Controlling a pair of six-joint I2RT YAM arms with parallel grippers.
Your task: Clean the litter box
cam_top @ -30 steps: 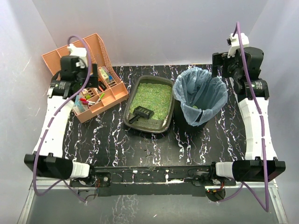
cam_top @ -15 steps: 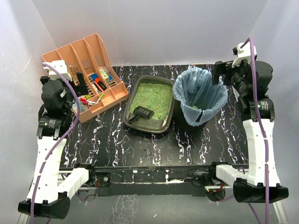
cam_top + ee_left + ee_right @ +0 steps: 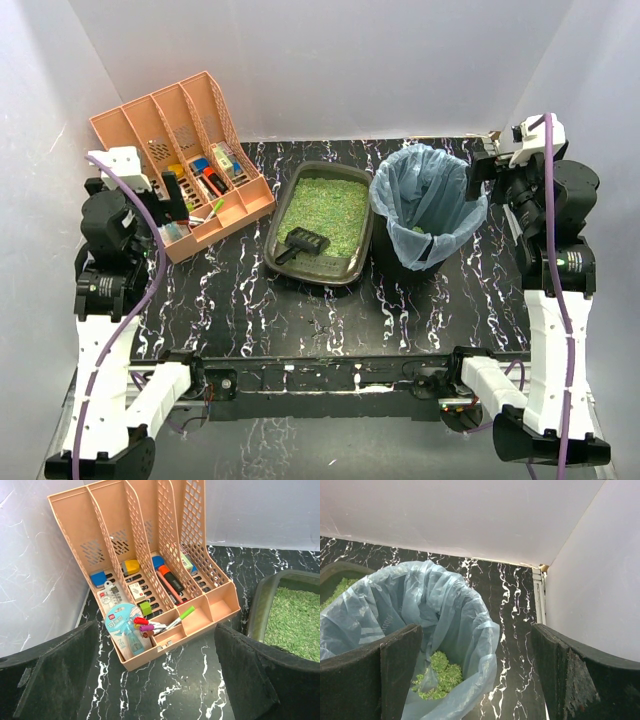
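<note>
The dark olive-grey litter box (image 3: 271, 238) sits mid-table with green litter (image 3: 335, 205) in it. A black scoop (image 3: 303, 242) lies in its near left corner. Its rim also shows in the left wrist view (image 3: 257, 600) and the right wrist view (image 3: 332, 571). My left gripper (image 3: 172, 197) is open and empty, held above the table by the organiser's near left side, well left of the litter box (image 3: 156, 642). My right gripper (image 3: 482, 166) is open and empty, held over the far right rim of the bin (image 3: 476, 632).
A black bin with a pale blue bag liner (image 3: 428, 200) stands right of the litter box, with a clump of green litter (image 3: 439, 676) at its bottom. A peach-orange slotted organiser (image 3: 165, 125) holding pens and small items stands at the back left (image 3: 210, 600). White walls close in on both sides.
Both arms have risen slightly. My left gripper has drawn back off the organiser toward the near left. My right gripper has shifted right. Litter box and scoop are unmoved.
</note>
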